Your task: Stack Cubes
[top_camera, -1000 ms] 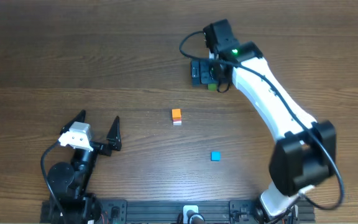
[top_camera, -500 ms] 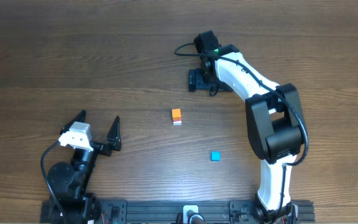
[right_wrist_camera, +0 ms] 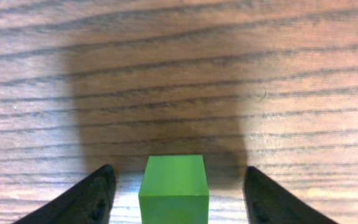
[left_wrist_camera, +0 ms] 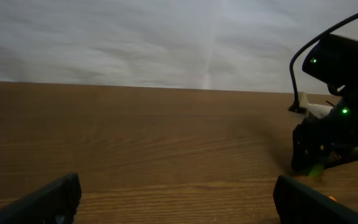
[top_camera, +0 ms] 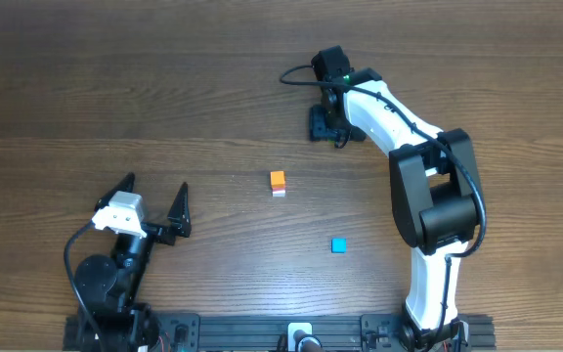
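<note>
L gripper [top_camera: 156, 183] is parked near its base at the table's [top_camera: 57, 78] front-left, jaws spread wide, nothing between them. In L wrist view I see both its fingers [left_wrist_camera: 45, 199] well apart over bare wood.

Mid-table, the orange cube [top_camera: 278, 178] sits on a pink cube on the white cube [top_camera: 279, 192], a three-high stack standing alone.

R arm reaches from its base at front-right up to the far side of the table, R gripper [top_camera: 324, 124] beyond the stack and to its right. In R wrist view the green cube [right_wrist_camera: 173, 186] is on the wood between the fingers [right_wrist_camera: 95, 196], a gap on each side, so jaws are spread and not pinching it. The cube looks square to the fingers, roughly centred.

Blue cube [top_camera: 338, 244] lies by itself at the front, right of the stack and well apart from the green one.
</note>
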You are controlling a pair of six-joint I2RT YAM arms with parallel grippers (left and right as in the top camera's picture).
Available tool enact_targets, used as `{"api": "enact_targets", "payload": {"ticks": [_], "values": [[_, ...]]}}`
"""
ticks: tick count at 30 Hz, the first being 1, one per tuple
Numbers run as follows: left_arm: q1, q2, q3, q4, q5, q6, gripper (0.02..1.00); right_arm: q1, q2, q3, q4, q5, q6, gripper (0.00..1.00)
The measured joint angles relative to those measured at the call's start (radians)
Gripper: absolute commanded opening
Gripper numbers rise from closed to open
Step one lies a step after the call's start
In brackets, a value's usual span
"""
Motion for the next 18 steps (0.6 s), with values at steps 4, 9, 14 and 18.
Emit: {"api": "enact_targets", "payload": {"ticks": [4, 9, 14, 18], "values": [[0.0, 0.0, 0.0, 0.0, 0.0, 0.0, 0.998, 0.0, 0.0, 0.0, -0.011, 0.0, -0.007, 0.485], [0.0, 0.0, 0.0, 0.0, 0.0, 0.0, 0.998, 0.0, 0.0, 0.0, -0.012, 0.0, -0.01, 0.415], [0.0, 0.0, 0.0, 0.0, 0.0, 0.0, 1.0, 0.0, 0.0, 0.0, -0.012, 0.0, -0.008, 0.29], [0.0, 0.0, 0.0, 0.0, 0.0, 0.0, 0.998, 0.0, 0.0, 0.0, -0.012, 0.0, -0.014, 0.187]]}}
